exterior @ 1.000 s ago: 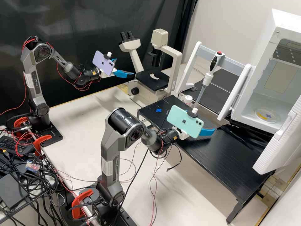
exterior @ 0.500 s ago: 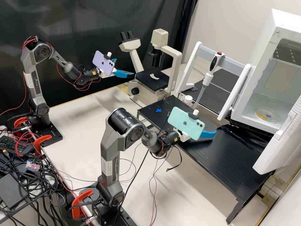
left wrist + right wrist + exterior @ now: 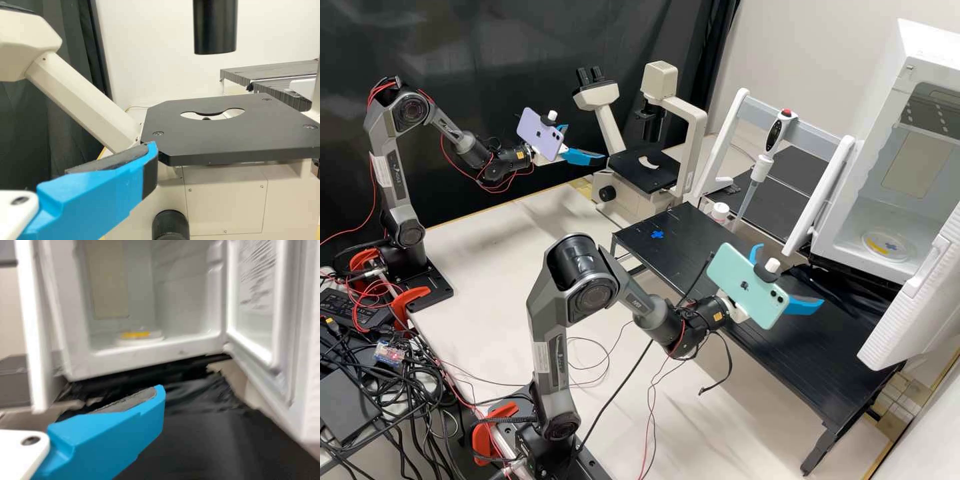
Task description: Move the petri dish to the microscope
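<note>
The petri dish (image 3: pixel 885 246), with a yellow patch, lies on the floor of the open white chamber; the right wrist view shows the dish (image 3: pixel 140 338) beyond the finger. My right gripper (image 3: pixel 792 275) is over the black platform, short of the chamber, its fingers apart and empty; the right gripper (image 3: pixel 159 405) shows one blue finger. The microscope (image 3: pixel 645 169) stands at the back, with a crescent-shaped light opening in its black stage. Left of that stage my left gripper (image 3: pixel 587 141) stands open and empty. In the left wrist view, the left gripper (image 3: pixel 151 162) is before the stage (image 3: pixel 225 135).
A pipette (image 3: pixel 761 167) hangs from a white frame behind the platform, near a small white-capped bottle (image 3: pixel 720 211). The chamber's open door (image 3: pixel 917 303) sticks out at the right. A blue cross (image 3: pixel 657 235) marks the black platform (image 3: pixel 787 340).
My right gripper has moved right and slightly down in the high view, toward the chamber, and its arm has stretched out. The left arm has stayed still.
</note>
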Robot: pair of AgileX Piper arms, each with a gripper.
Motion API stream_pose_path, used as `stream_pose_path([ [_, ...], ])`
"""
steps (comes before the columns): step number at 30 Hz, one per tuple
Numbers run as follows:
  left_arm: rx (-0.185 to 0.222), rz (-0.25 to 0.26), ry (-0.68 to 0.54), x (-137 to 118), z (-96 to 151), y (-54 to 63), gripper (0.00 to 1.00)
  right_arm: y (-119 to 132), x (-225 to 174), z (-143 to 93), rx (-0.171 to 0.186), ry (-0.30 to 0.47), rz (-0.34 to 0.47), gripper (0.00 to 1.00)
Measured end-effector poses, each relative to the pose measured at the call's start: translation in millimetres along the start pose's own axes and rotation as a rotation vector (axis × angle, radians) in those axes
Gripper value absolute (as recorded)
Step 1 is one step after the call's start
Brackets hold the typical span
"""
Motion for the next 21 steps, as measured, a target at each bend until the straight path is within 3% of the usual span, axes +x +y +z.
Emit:
stream_pose_path([
  [6, 0.000, 0.000, 0.000, 0, 0, 0.0, 1.00, 13, 36, 2, -0.009, -0.027, 0.015, 1.00],
  [13, 0.000, 0.000, 0.000, 0, 0, 0.0, 1.00, 26, 80, 5, 0.017, -0.101, 0.029, 1.00],
  [21, 0.000, 0.000, 0.000, 0, 0, 0.0, 1.00, 40, 118, 2, 0.035, -0.123, 0.048, 1.00],
])
